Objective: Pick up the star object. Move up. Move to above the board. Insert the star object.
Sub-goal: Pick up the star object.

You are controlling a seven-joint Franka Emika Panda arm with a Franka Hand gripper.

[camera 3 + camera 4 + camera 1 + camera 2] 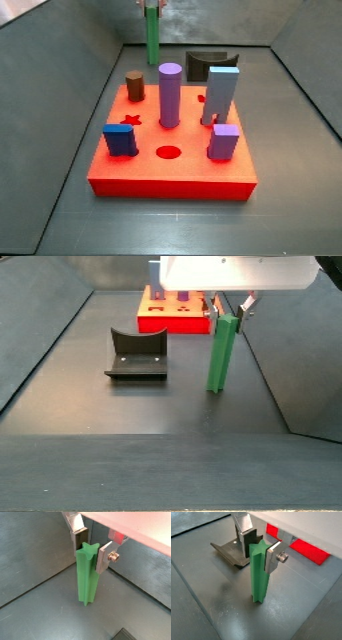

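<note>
Behind the board [171,170], the star object [222,352] stands upright on the dark floor [147,406], near the fixture [136,354]. Gripper [258,541] straddles its top, fingers [272,557] closed on it from either side.

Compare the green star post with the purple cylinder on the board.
The star post is green, ridged and slender; the purple cylinder is round and thicker. The post stands on the floor beyond the board, between the gripper fingers; the cylinder sits in the board, untouched. Both stand upright.
</note>
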